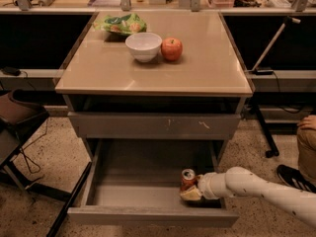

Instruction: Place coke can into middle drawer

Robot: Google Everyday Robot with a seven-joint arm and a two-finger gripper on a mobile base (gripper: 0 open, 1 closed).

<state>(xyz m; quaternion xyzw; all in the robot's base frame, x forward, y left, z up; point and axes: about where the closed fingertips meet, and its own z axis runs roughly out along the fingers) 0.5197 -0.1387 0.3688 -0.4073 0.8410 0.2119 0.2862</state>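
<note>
Gripper: your gripper [190,194] sat low inside the middle drawer [129,195], at its front right corner, just behind the front panel.
Jaws: you were opening them around the lower part of the coke can [188,176], the tan fingers [187,196] wrapping its base.
Coke can: it stood upright inside the open drawer, its silver top facing up, close to the right side wall. Whether its bottom touched the drawer floor could not be told.
Arm: your white arm [266,190] reached in from the lower right of the view and crossed over the drawer's right front corner.
Middle drawer: you had it pulled well out, with most of its grey floor bare to the left of the can.
Drawer above: the grey front with white scuff marks [154,126] was closed.
Tabletop: on the tan top [153,73] a white bowl [143,46] and a red apple [172,49] stood side by side, touching or nearly so, with a green bag [121,23] behind them to the left.
Surroundings: a dark chair [17,116] stood at the left, and a person's leg [307,149] and shoe [295,176] showed at the right edge.
</note>
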